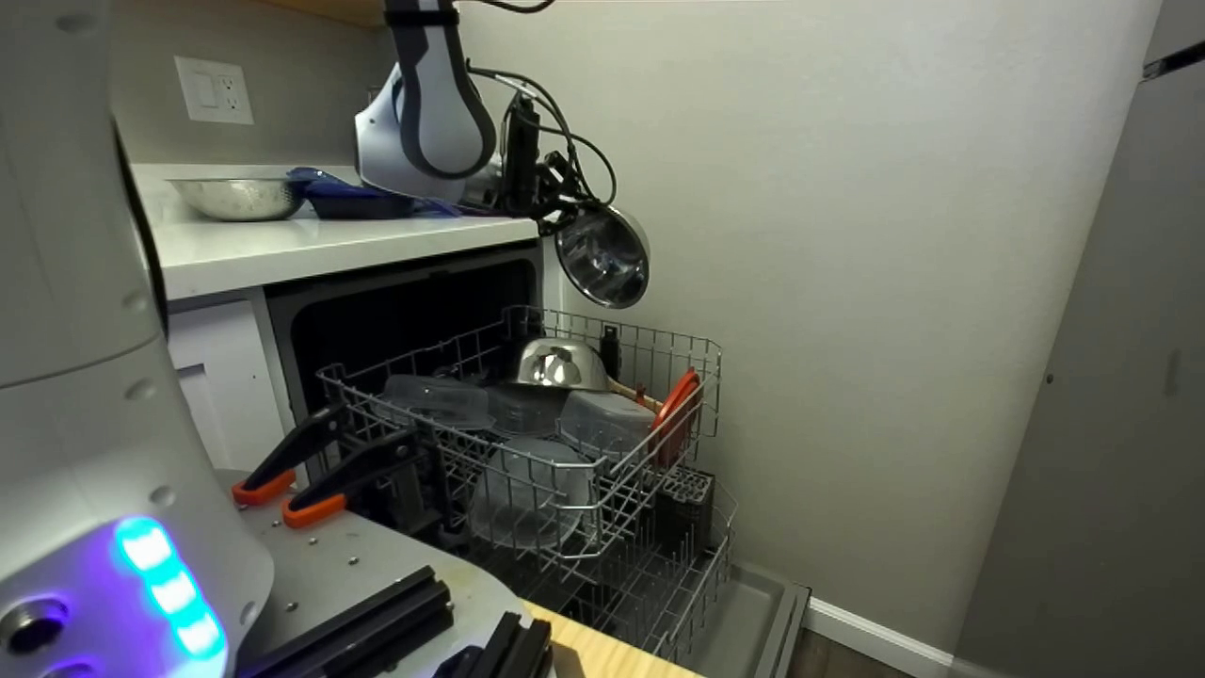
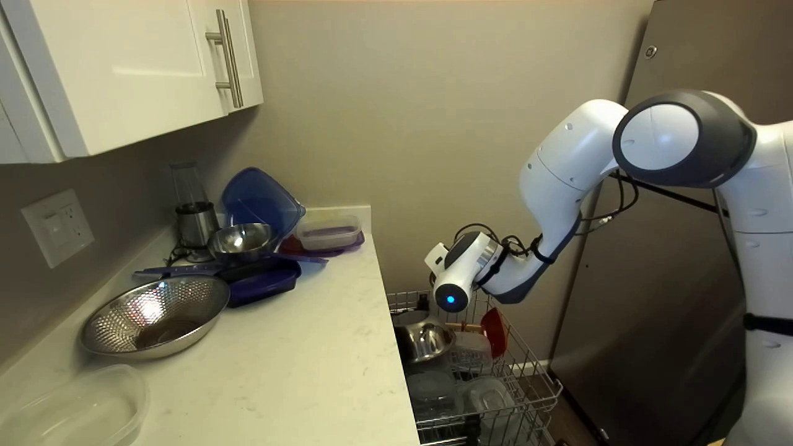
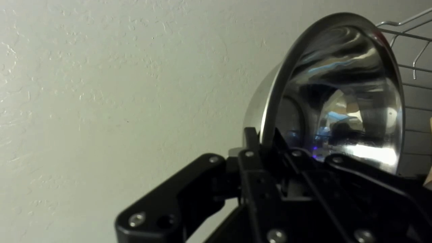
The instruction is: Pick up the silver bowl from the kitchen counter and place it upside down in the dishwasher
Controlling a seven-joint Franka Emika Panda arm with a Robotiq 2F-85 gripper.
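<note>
Silver bowl (image 1: 603, 256) hangs tipped on its side, higher than upper dishwasher rack (image 1: 659, 333), its rim pinched in gripper (image 3: 264, 141). Lift off kitchen counter (image 2: 316, 365), beside rack, looks done; full upside-down turn and lowering into rack remain. Inside rack: overturned steel bowl (image 1: 560, 364), clear plastic containers (image 1: 605, 421), red dish (image 2: 495, 332). Beside rack, on counter: perforated steel colander (image 2: 158, 313).

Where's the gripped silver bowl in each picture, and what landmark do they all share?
In an exterior view: the silver bowl hangs just above centre.
In an exterior view: not made out; the arm's wrist probably hides it.
Wrist view: silver bowl right of centre, its rim in the gripper.
Shared landmark: the dishwasher's wire rack, in both exterior views and at the wrist view's upper right.
</note>
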